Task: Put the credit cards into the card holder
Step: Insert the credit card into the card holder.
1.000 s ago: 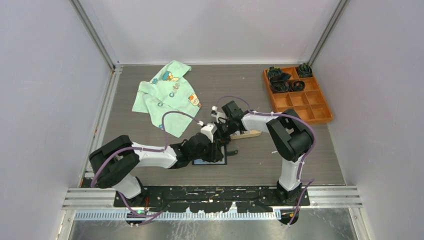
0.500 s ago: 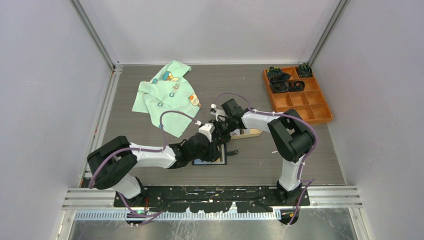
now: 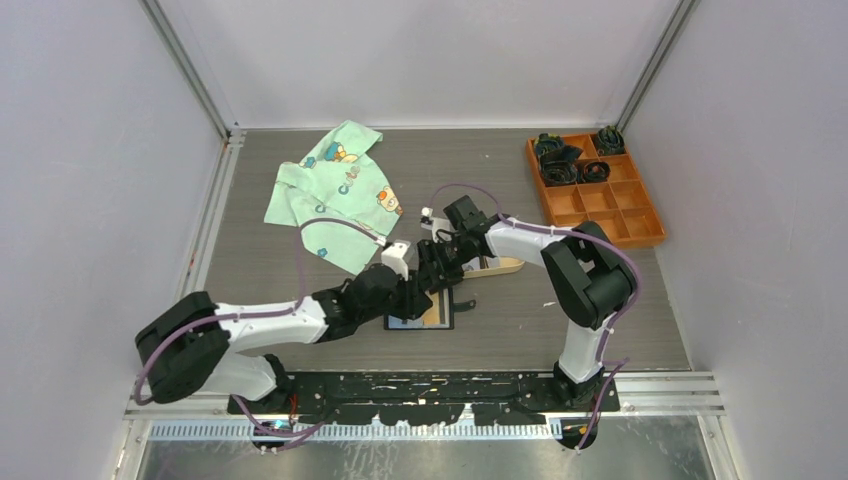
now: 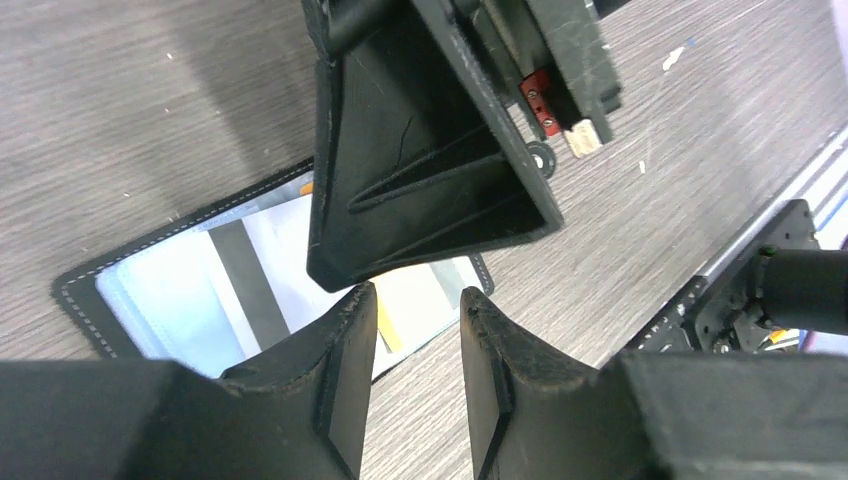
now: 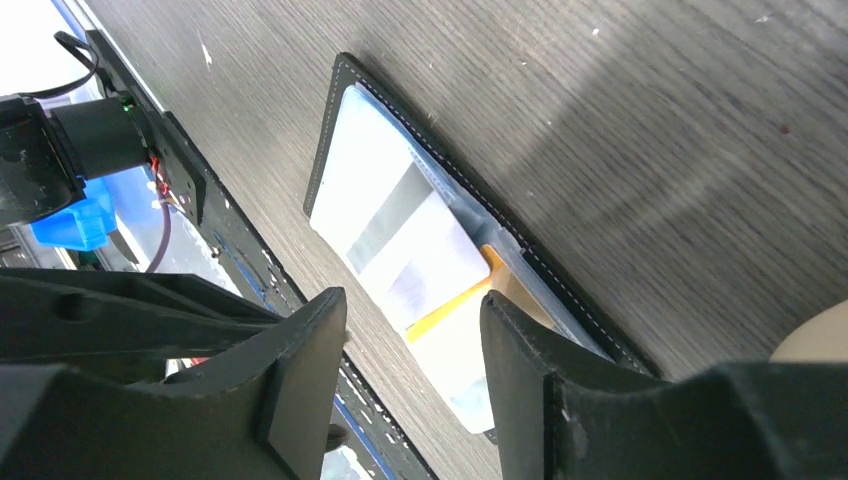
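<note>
Card holder (image 5: 325, 150) open flat, beneath left gripper (image 4: 415, 325), right gripper (image 5: 412, 335).

robot lab test cell: white panel walls (image 3: 420, 50), aluminium frame posts (image 3: 191, 70), grey wood-grain bench (image 3: 520, 322).

Nothing written, no brand and no number could be read anywhere. The cards (image 5: 400, 230) lying in the open card holder (image 5: 330, 110) showed only a grey stripe and a yellow patch, without legible print. The green cloth (image 3: 335, 190) on the counter (image 3: 636, 319) bore cartoon pictures, and any lettering was too small to make out.
</note>
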Controlling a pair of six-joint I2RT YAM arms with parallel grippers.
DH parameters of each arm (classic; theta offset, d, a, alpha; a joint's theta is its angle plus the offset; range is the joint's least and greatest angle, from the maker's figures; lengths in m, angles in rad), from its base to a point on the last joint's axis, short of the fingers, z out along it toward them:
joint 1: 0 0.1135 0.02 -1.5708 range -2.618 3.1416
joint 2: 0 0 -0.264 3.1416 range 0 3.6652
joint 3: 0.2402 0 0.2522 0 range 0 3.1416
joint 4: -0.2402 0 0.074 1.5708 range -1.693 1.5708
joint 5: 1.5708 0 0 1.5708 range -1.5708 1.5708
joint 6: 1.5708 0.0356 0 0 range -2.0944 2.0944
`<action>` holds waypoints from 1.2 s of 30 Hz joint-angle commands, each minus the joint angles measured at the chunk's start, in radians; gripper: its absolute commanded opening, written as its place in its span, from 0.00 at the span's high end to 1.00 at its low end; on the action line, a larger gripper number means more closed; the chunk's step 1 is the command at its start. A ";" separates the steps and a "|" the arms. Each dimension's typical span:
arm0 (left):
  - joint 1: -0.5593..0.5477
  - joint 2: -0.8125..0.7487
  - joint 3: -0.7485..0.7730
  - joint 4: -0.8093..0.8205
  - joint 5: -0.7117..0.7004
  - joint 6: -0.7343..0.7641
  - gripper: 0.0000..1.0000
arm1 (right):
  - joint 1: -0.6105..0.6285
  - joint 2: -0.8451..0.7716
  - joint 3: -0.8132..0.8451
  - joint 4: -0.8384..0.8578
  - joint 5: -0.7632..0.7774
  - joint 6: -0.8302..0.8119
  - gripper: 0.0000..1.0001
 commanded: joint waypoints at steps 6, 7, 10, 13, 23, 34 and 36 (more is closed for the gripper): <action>0.017 -0.301 -0.119 -0.043 -0.064 0.063 0.62 | 0.008 -0.084 0.004 -0.024 -0.023 -0.041 0.50; 0.021 -0.328 -0.133 -0.062 -0.083 0.064 0.62 | 0.008 -0.084 0.000 -0.021 -0.027 -0.038 0.57; 0.043 -0.394 -0.166 -0.114 -0.118 0.065 0.62 | 0.009 -0.073 -0.010 -0.015 -0.039 -0.027 0.73; 0.072 -0.427 -0.188 -0.145 -0.120 0.062 0.63 | 0.009 -0.066 -0.021 -0.017 -0.024 -0.025 0.83; 0.123 -0.360 -0.209 -0.166 -0.135 0.045 0.62 | 0.028 -0.015 -0.022 -0.035 0.052 -0.034 0.91; 0.151 -0.243 -0.225 -0.132 -0.082 0.019 0.62 | 0.062 0.035 0.015 -0.050 0.100 -0.038 0.91; 0.152 -0.221 -0.225 -0.125 -0.072 0.014 0.62 | 0.068 0.037 0.023 -0.051 0.102 -0.038 0.91</action>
